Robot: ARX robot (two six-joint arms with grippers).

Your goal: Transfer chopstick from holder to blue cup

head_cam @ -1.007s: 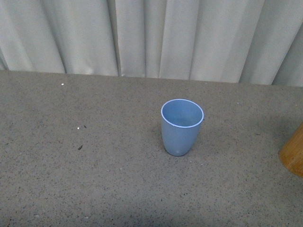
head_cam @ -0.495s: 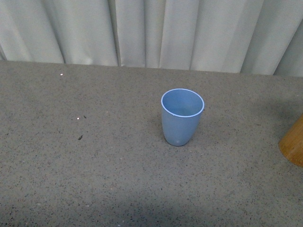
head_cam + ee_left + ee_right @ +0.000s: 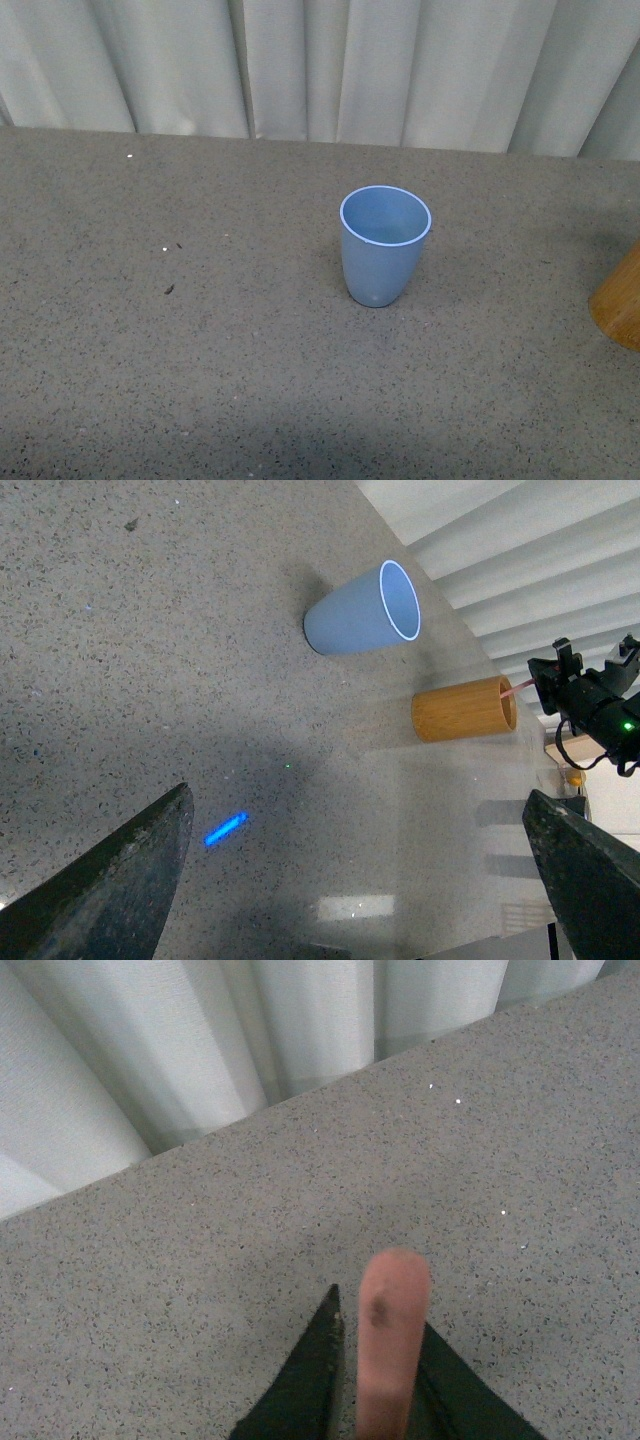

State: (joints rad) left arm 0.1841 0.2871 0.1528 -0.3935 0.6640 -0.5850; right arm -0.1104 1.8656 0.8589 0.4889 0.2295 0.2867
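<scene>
The blue cup [image 3: 385, 245] stands upright and empty in the middle of the grey table; the left wrist view shows the blue cup [image 3: 362, 610] as well. The holder [image 3: 620, 305], an orange-brown wooden cylinder, is cut off by the front view's right edge. In the left wrist view, the holder [image 3: 465, 708] stands beside the cup. My right gripper [image 3: 585, 695] hovers past its mouth. The salmon-pink chopstick [image 3: 521, 687] runs from that gripper to the holder's rim. Seen from the right wrist, my right gripper [image 3: 380, 1315] is shut on the chopstick [image 3: 392, 1340]. My left gripper [image 3: 350, 880] is open over bare table.
Pale pleated curtains [image 3: 320, 70] hang along the table's far edge. The speckled grey tabletop [image 3: 180, 380] spreads left of and in front of the cup. A blue light streak [image 3: 226, 829] lies on the table under my left gripper.
The front view has shifted: cup, holder and the table's far edge sit higher in the picture than one second ago. Almost nothing differs from half a second ago.
</scene>
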